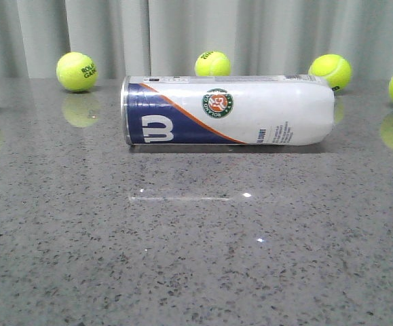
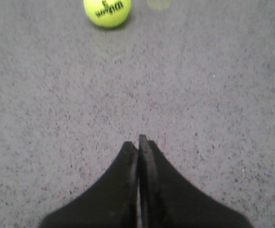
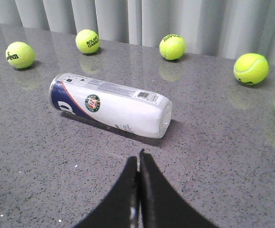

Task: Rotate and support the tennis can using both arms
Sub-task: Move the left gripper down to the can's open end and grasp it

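A: Where is the tennis can (image 1: 227,111) found at this moment?

B: It is seen lying on its side on the grey table (image 1: 196,258), silver rim toward the robot's left, white end toward its right. Tennis balls (image 1: 77,71) are scattered behind and beside it, none touching it.

A: And is anything held?

B: Nothing is held. The left gripper (image 2: 139,142) is pressed closed over bare table, with one ball (image 2: 107,11) ahead of it and only a sliver of what may be the can's rim at the view's edge. The right gripper (image 3: 138,159) is likewise closed, and is stationed near the can's white end, apart from it.

A: So which step is judged to be in hand?

B: The approach, it seems; no contact is made yet. Both sets of jaws would need to be opened and brought to opposite ends before the can is turned and steadied.
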